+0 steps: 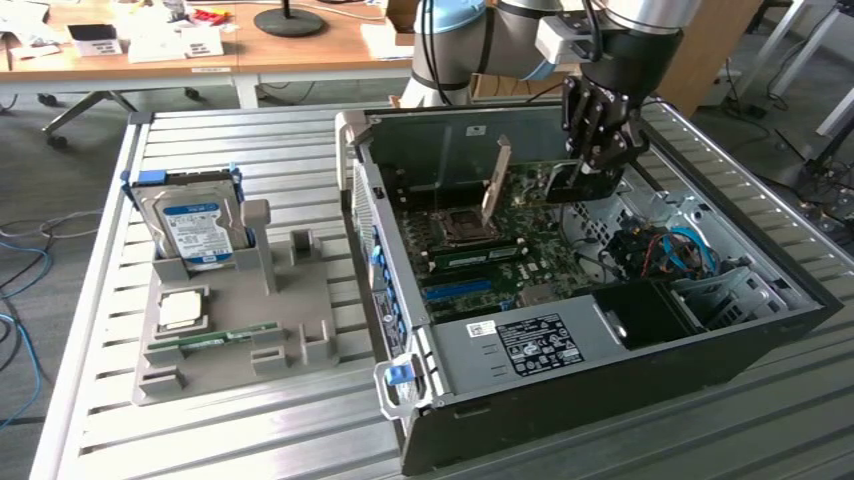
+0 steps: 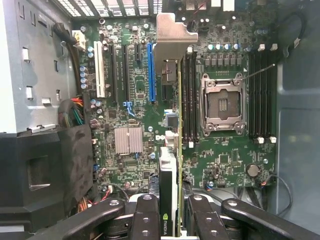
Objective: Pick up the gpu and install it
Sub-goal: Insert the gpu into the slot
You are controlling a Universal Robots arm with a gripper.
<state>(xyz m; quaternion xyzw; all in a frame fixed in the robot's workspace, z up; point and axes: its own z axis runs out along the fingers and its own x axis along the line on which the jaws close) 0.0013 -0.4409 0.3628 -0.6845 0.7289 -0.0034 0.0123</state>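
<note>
**Gripper (image 1: 598,165) clenched on the gpu (image 1: 571,188), card edge-on inside the open case (image 1: 601,370).**

Exterior view, left to right: the parts tray (image 1: 314,300) sits at 9 o'clock on the table (image 1: 267,440), well apart from the case. Inside the case, the card's silvery bracket (image 1: 499,180) stands upright at about 9 o'clock from the gripper. The long axis therefore runs from the jaws towards the exterior view's left. Wrist view: the jaws pinch the gpu by its upper edge. Its lower edge runs parallel with the blue slot (image 2: 151,72) and appears just beside it, on the CPU socket (image 2: 222,105) side. Judgement: edge-to-slot alignment is the critical relation. Seated or clear of the motherboard (image 1: 527,255): cannot tell.
</note>
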